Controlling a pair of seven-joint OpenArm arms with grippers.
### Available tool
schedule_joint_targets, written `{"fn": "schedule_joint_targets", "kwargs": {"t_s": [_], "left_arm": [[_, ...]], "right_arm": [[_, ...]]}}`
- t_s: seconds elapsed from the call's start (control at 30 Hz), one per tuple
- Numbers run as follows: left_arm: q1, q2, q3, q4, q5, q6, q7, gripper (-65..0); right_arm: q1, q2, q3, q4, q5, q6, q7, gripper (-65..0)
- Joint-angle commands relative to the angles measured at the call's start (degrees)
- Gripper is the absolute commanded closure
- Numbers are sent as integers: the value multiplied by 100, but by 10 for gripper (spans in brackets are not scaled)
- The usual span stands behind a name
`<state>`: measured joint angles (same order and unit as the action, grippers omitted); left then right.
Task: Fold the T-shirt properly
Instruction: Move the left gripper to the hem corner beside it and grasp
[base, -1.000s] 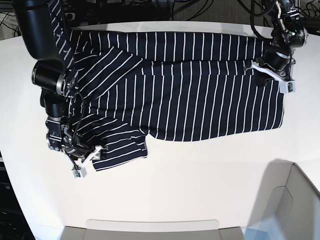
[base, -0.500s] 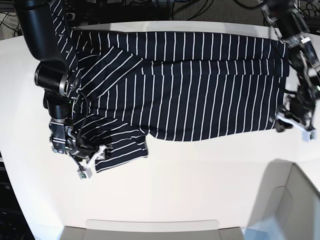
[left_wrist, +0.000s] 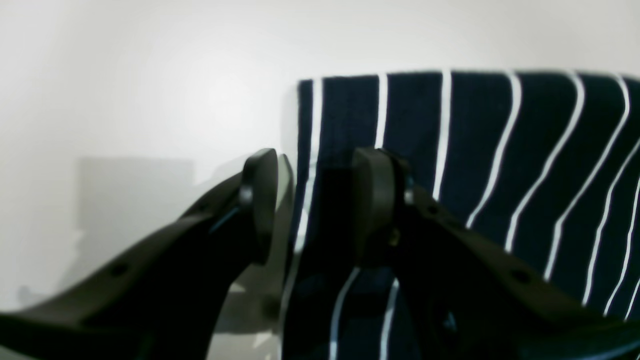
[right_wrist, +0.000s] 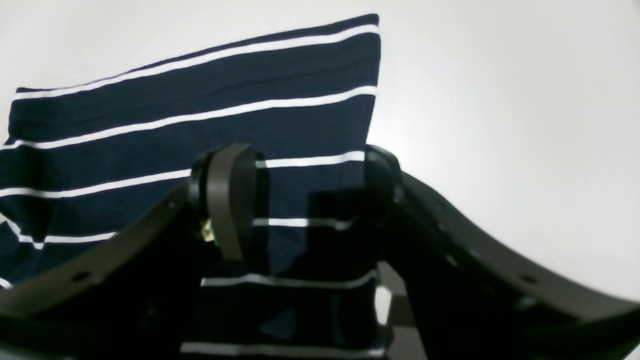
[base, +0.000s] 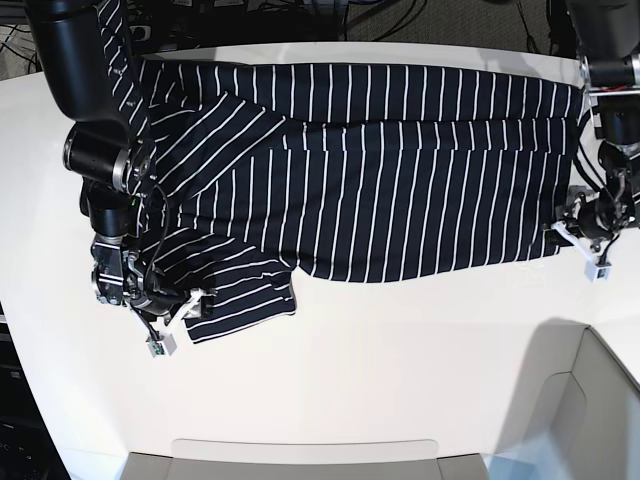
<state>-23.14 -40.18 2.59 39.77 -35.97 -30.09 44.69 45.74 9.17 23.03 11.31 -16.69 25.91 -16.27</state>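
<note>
Moved to the T-shirt (base: 380, 170) hem corner, left claw (left_wrist: 315, 200) straddles it, parted.

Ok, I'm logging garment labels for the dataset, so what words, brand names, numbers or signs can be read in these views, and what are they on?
None: no readable text in any view.
The T-shirt shows only white stripes, no print or visible tag.
The left gripper and right gripper carry no legible markings.
</note>
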Motion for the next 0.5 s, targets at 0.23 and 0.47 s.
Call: {"fn": "schedule_joint_targets", "kwargs": {"t_s": [0.23, 0.47], "left_arm": [[-161, -162, -17, -113, -56, -785, -280, -252], [-170, -30, -26, -113, -56, -978, -306, -155]], "right_arm": [[125, 46, -13, 25, -111, -29, -188, -322], [143, -25, -48, 25, -366, -11, -179, -224]]}}
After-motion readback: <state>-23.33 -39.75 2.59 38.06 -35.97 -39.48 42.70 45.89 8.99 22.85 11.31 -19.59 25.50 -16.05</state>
